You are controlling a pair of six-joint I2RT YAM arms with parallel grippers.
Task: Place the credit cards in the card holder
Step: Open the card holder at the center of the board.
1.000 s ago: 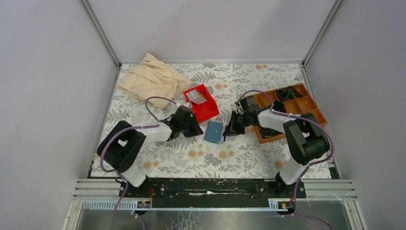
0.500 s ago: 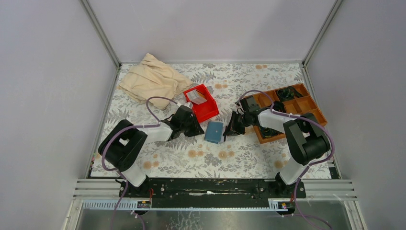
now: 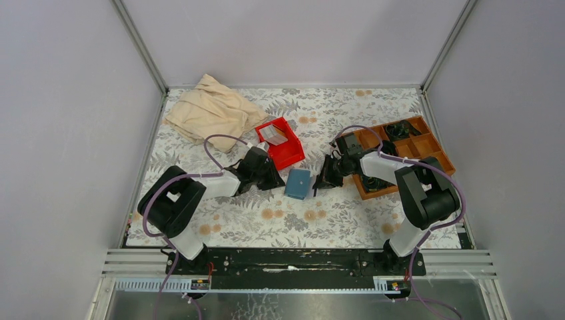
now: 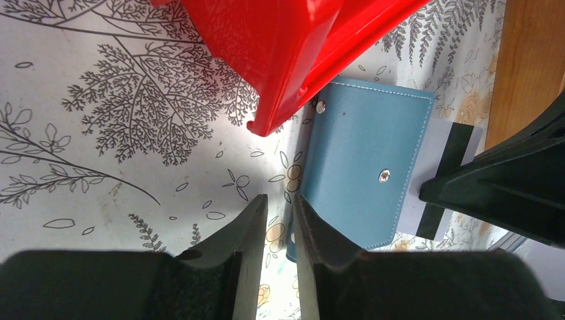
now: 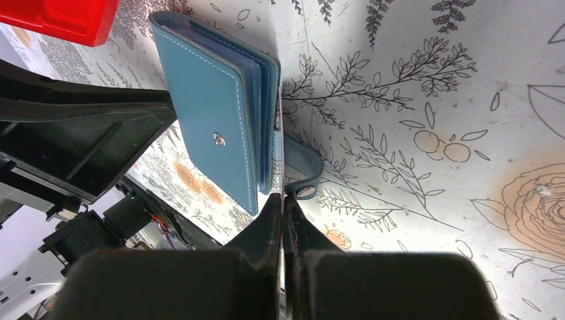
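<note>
Card holder (image 3: 298,183): teal, folded, flat on the floral surface (image 3: 333,220), just beside the red bin (image 3: 286,157). Left claw (image 4: 280,200): narrow gap (nothing between), at the holder's left edge. Right claw (image 5: 283,199): pressed together, tips beside the holder's snap strap (image 5: 303,175).

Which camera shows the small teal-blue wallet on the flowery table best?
The left wrist view: the small flat teal-blue soft wallet lies large, its cover, stitching and two snap studs plain. The right wrist view shows it slanted, with layered edge and snap strap. The top view shows only a tiny blue rectangle.
</note>
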